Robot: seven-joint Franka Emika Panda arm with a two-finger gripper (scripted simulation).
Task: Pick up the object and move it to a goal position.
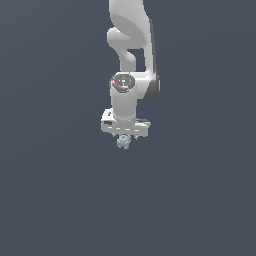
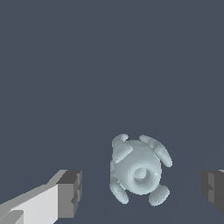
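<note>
My two fingers [image 2: 65, 199] are sitting nearest the wrist camera, one pale with a dark grey pad, the other showing only its dark pad at the far edge of that view. They are standing wide apart, so my jaws are open and gripping nothing. The gripper [image 2: 142, 192] is hanging with a clear gap on both sides of the object [image 2: 139, 169], which is lying between the jaws, roughly centred, touching neither pad as far as I can see. It is a small pale blue-grey blob, roundish, with stubby bumps sticking out all round it and a shallow hollow facing the wrist camera.

In the exterior view my white arm [image 1: 131, 55] is reaching straight down, and the white bar of my gripper [image 1: 124, 139] is lying level just above the object [image 1: 123, 143], which is peeking out below the bar and looking much narrower than it. The table [image 1: 200, 200] is showing as a plain dark slate surface everywhere around.
</note>
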